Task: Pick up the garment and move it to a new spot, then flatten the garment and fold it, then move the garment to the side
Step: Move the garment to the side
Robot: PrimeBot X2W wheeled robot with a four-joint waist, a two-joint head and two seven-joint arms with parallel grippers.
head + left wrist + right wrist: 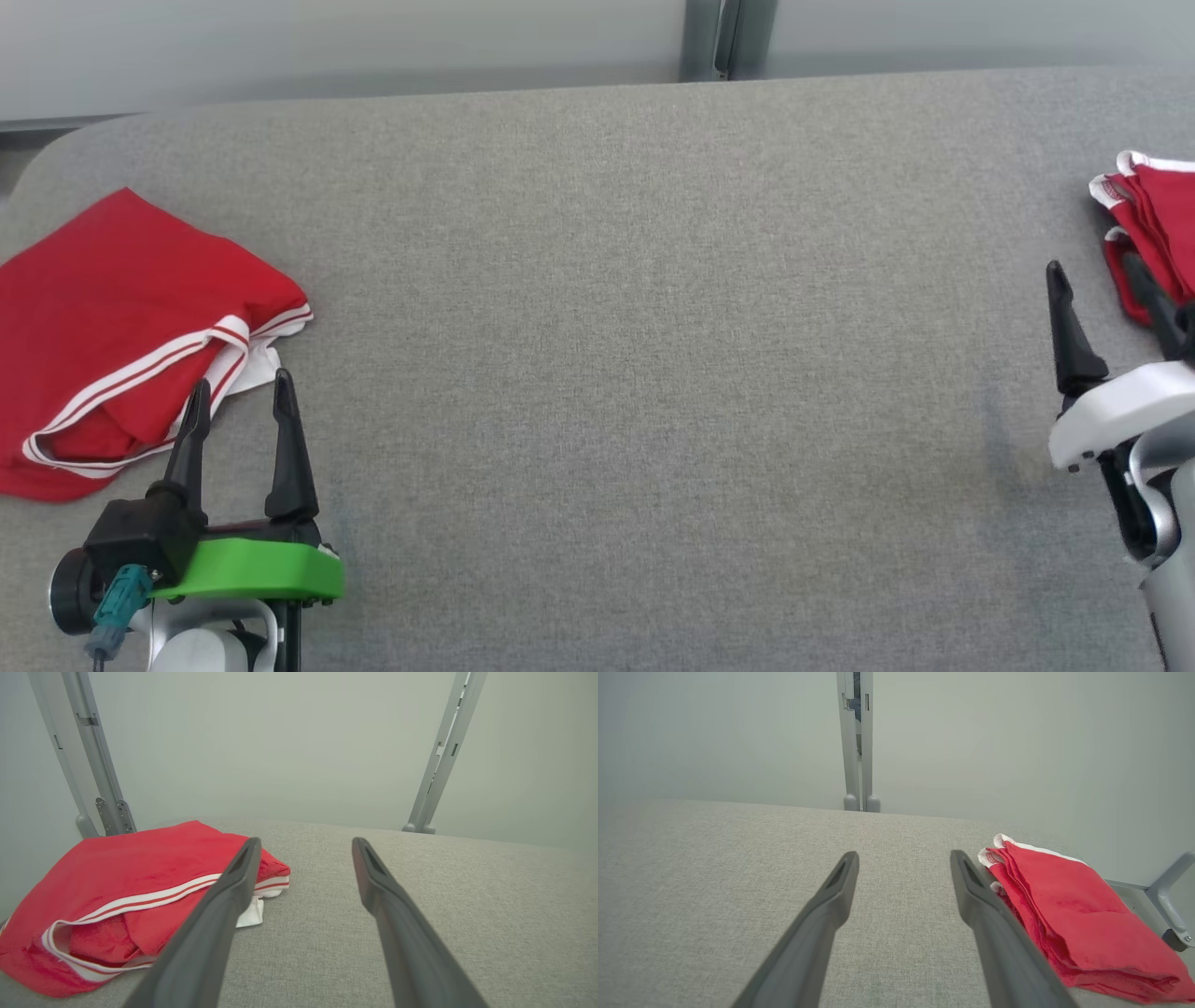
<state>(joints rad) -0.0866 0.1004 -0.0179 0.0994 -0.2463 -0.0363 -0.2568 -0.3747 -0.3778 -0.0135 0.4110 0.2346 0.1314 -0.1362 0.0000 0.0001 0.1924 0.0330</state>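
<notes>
We see a wide desk (635, 327) covered in grey woven fabric, with a pale wall behind it and a grey metal post (719, 37) at its far edge.

The crumpled red garment (121, 308) lies at the desk's left end, close to the rounded corner. It is loosely bunched rather than flat, with white-and-red striped trim running across it and a small white piece of cloth poking out at its near right edge. The left claw (241, 383) sits just beside that edge with its two dark fingers spread well apart and nothing between them. In the left wrist view one finger crosses in front of the striped trim (we cannot tell whether it touches the cloth).

At the far right end, cut off by the edge of the head view, a folded red garment (1167, 215) with white-trimmed edges lies in a neat layered stack. The right claw (1092, 263) is just beside it on the nearer side, fingers also parted and holding nothing. In the right wrist view, one finger lies along the stack's left edge.

The two garments are well apart, with bare grey fabric between them.
</notes>
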